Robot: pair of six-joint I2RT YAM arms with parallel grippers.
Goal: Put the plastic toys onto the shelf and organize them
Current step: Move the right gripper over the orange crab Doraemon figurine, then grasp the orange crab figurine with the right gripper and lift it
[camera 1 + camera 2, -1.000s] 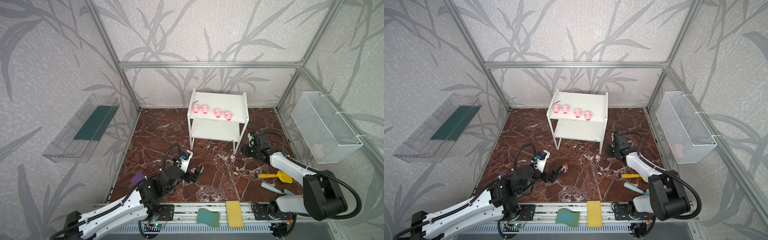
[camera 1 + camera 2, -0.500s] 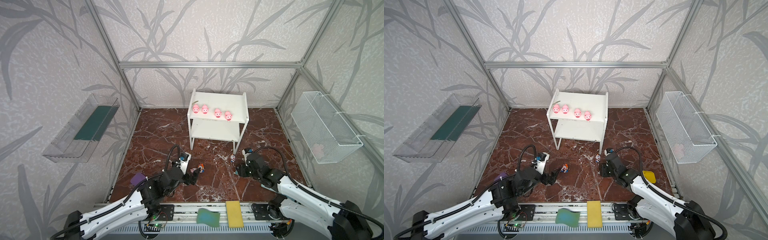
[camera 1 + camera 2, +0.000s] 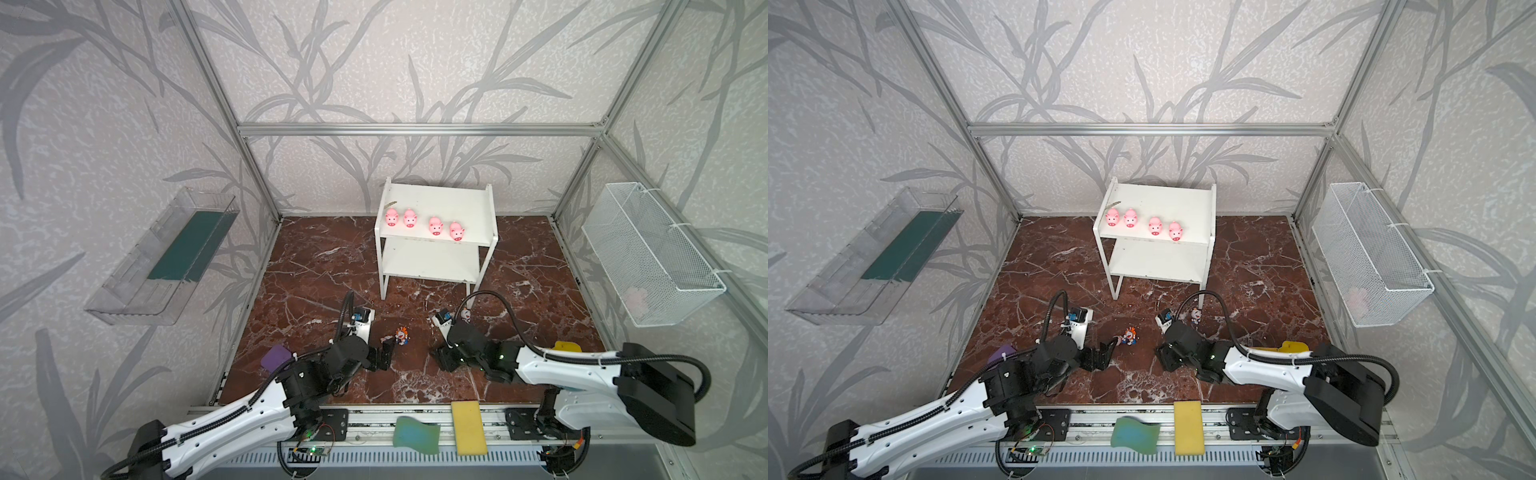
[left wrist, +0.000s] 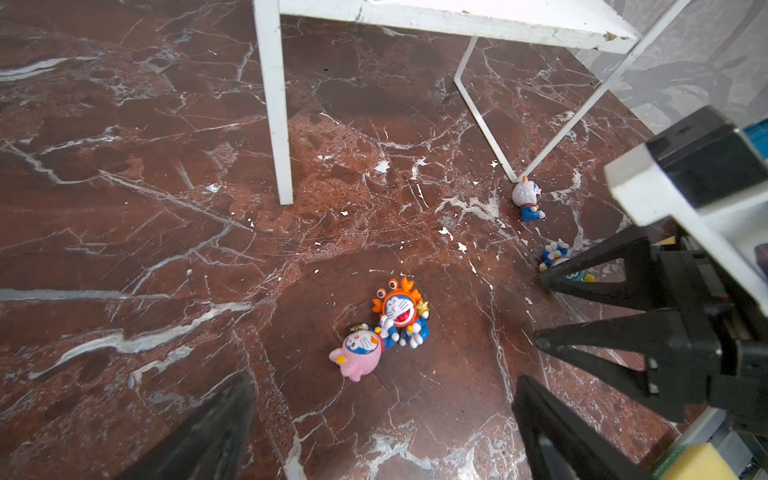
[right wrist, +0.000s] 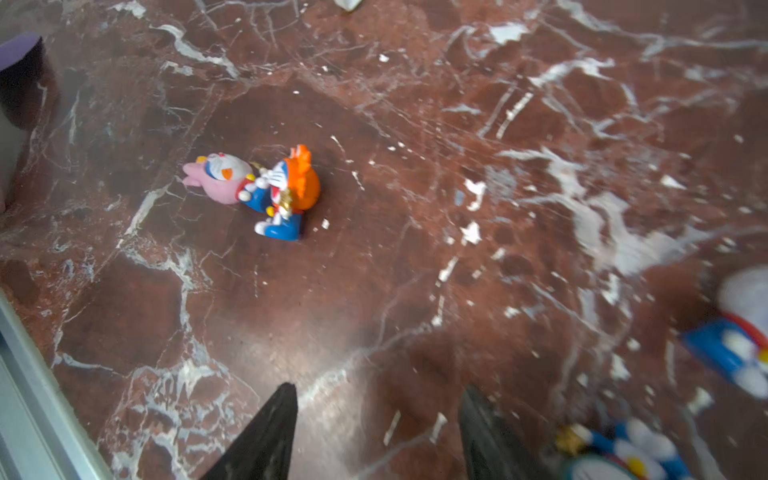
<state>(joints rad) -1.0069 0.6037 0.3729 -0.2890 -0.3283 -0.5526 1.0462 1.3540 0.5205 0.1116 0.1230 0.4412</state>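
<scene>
Several pink pigs [image 3: 435, 226] stand in a row on the top board of the white shelf [image 3: 440, 266]. On the marble floor an orange figurine [image 4: 401, 309] and a pink figurine [image 4: 357, 351] lie touching each other. My left gripper [image 4: 384, 381] is open just short of them, holding nothing. A white-blue figurine [image 4: 525, 199] lies by the shelf's front right leg. A teal figurine [image 4: 555, 254] lies beside my right gripper [image 5: 379, 388], whose jaws stand open over bare floor, facing the left gripper in both top views [image 3: 440, 357].
A yellow sponge [image 3: 468, 428] and a green sponge [image 3: 415, 435] lie on the front rail. A yellow shovel [image 3: 563, 345] shows behind the right arm, a purple piece [image 3: 275, 357] by the left arm. A wire basket [image 3: 648, 257] and a clear tray [image 3: 166, 253] hang on the walls.
My right arm swung from beside the shelf's right leg to the front middle of the floor, and its jaws opened. The left arm barely moved.
</scene>
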